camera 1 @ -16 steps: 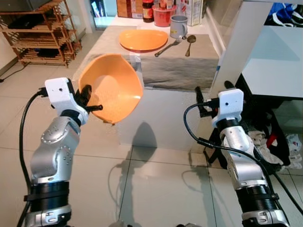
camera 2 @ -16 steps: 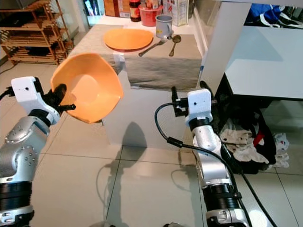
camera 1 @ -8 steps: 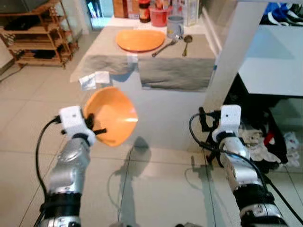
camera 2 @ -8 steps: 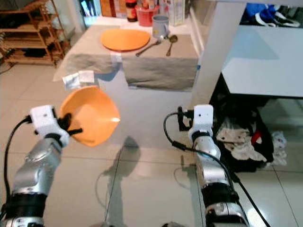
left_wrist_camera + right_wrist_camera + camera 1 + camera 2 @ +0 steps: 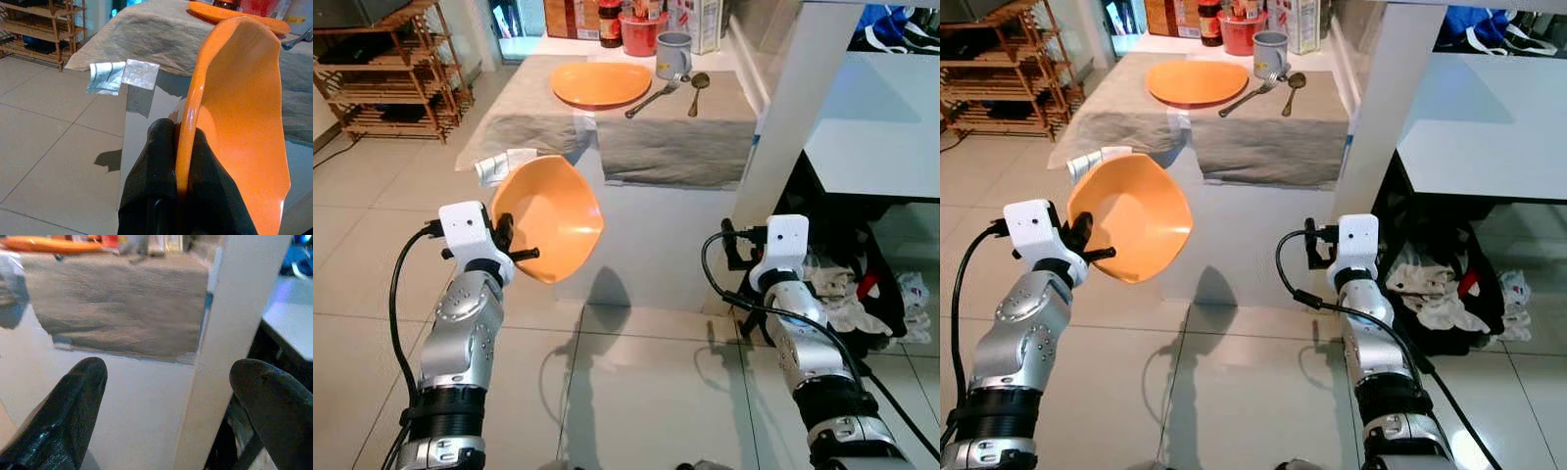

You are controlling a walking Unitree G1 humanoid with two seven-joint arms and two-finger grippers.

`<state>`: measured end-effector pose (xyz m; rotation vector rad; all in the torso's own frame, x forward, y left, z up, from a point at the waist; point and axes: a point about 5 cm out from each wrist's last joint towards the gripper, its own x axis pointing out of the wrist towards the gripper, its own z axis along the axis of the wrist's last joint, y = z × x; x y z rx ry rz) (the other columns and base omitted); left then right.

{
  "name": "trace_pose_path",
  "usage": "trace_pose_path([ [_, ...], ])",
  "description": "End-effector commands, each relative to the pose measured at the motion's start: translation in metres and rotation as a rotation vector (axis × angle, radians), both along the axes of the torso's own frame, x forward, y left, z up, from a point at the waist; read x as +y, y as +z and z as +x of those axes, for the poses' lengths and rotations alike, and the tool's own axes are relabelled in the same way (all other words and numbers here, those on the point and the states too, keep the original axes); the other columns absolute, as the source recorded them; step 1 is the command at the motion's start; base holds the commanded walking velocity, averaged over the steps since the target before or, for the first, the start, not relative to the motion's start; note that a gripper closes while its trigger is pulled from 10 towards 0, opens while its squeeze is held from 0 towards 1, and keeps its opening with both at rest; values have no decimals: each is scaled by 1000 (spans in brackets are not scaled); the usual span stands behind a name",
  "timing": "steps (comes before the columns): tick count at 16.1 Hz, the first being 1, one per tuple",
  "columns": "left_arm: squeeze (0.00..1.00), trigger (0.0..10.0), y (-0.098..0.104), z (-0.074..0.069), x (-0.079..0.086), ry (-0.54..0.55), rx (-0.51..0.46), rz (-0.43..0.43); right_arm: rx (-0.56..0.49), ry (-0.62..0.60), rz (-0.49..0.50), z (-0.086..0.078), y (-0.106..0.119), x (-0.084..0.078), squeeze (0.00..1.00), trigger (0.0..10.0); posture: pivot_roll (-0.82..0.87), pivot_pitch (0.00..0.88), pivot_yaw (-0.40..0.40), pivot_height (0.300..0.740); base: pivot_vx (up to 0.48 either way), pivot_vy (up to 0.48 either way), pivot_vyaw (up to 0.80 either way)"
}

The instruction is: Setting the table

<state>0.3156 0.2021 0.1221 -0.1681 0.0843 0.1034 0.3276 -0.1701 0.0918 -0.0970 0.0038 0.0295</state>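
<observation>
An orange bowl (image 5: 551,220) is held tilted on its side in front of the low table, its rim pinched by my left gripper (image 5: 506,240), which is shut on it; the black fingers (image 5: 161,166) clamp the rim (image 5: 188,132). On the cloth-covered table (image 5: 666,147) lie an orange plate (image 5: 601,83), a fork (image 5: 651,98), a spoon (image 5: 696,90) and a grey mug (image 5: 674,55). My right gripper (image 5: 732,245) hangs open and empty near the white post (image 5: 783,108), its fingers (image 5: 73,406) wide apart.
Bottles and a red container (image 5: 636,29) stand at the table's far edge. A wooden rack (image 5: 386,69) is at the left. A white desk (image 5: 871,137) with clothes (image 5: 862,294) heaped beneath is at the right. Paper tags (image 5: 504,164) hang off the table's left corner.
The camera has shifted. My left arm lowered the bowl from a high position, then brought it up a little toward the table. The right arm has moved down.
</observation>
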Motion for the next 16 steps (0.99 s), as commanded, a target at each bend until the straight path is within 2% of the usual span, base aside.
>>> trace_pose_path([
  [1, 0, 0, 29, 5, -5, -16, -137, 6, -58, 22, -28, 3, 12, 3, 0, 10000, -34, 0, 38, 740, 0, -465, 0],
  [4, 0, 0, 41, 7, -11, -36, -183, 6, -145, 30, -64, 6, 28, 5, 0, 10000, -37, 0, 37, 740, 0, -456, 0],
  [6, 0, 0, 43, 7, -12, -43, -188, 2, -177, 18, -50, 7, 37, 4, 0, 10000, -38, 0, 38, 740, 0, -450, 0],
  [9, 0, 0, 45, 7, -16, -62, -192, 9, -173, 12, -44, 7, 36, 4, 0, 10000, -38, 0, 42, 740, 0, -436, 0],
  [16, 0, 0, 46, 10, -17, -66, -181, 41, -164, 43, -47, 2, 31, 13, 0, 10000, -41, 0, 46, 740, 292, -378, 0],
])
